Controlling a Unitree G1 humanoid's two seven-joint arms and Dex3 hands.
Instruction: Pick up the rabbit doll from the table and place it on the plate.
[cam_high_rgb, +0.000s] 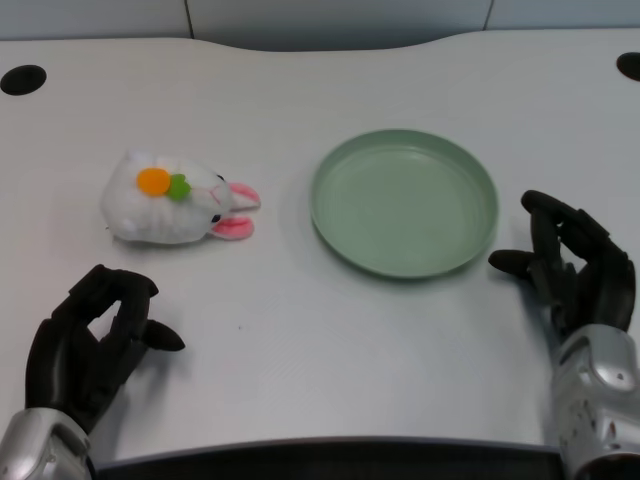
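The rabbit (178, 212) lay on its side on the white table (300, 330), left of the green plate (404, 202) and apart from it, its pink ears pointing toward the plate and an orange-and-green carrot patch showing on its white body. The left hand (92, 342) rested near the table's front edge, below the rabbit and clear of it, holding nothing, its fingers curled loosely inward with the thumb sticking out to the right.
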